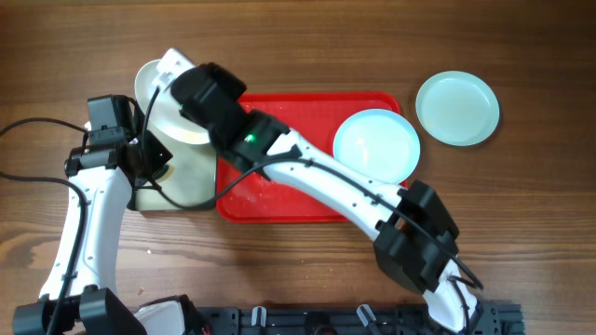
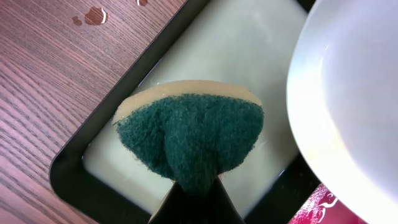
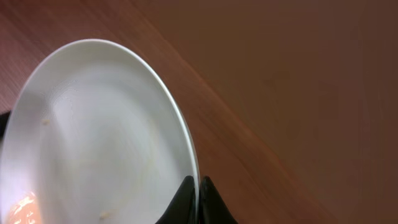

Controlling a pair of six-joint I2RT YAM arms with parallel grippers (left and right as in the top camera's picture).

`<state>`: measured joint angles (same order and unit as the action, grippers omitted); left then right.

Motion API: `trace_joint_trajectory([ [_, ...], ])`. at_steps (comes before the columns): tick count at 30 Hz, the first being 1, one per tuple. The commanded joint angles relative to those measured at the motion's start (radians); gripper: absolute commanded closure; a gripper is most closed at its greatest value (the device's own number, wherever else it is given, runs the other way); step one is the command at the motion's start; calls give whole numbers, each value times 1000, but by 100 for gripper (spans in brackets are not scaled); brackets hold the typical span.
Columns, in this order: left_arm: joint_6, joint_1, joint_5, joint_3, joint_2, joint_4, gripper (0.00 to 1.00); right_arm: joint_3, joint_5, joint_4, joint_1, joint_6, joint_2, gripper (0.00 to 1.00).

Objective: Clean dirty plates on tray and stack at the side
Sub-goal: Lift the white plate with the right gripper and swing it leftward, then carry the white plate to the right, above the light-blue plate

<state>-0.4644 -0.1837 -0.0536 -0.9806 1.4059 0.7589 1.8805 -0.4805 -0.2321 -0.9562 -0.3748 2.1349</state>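
My right gripper (image 3: pixel 198 182) is shut on the rim of the white plate (image 3: pixel 99 137), holding it tilted over the small black-rimmed tray (image 1: pixel 191 186); a few crumbs cling to the plate. In the overhead view this white plate (image 1: pixel 163 116) sits left of the red tray (image 1: pixel 307 116). My left gripper (image 2: pixel 194 186) is shut on a green-and-yellow sponge (image 2: pixel 189 134), which hangs over the small tray's pale inside, just left of the white plate (image 2: pixel 348 93) and apart from it. One pale blue plate (image 1: pixel 376 145) lies on the red tray's right end. Another turquoise plate (image 1: pixel 456 108) lies on the table right of it.
The black rim (image 2: pixel 81 168) of the small tray runs left of the sponge. Water drops (image 2: pixel 94 14) dot the wooden table beside it. A corner of the red tray (image 2: pixel 323 208) shows wet. The right arm (image 1: pixel 326 181) stretches across the red tray.
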Motion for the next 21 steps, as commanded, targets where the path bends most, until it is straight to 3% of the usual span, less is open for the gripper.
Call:
trace_joint_trajectory([
  [1, 16, -6, 8, 1, -20, 0, 96, 24, -134, 38, -36, -236, 11, 96],
  [10, 17, -6, 8, 1, -20, -10, 96, 24, -256, 156, -88, -443, 11, 96],
  [21, 17, -6, 8, 1, -20, -12, 96, 24, -271, 194, -111, -486, 11, 96],
])
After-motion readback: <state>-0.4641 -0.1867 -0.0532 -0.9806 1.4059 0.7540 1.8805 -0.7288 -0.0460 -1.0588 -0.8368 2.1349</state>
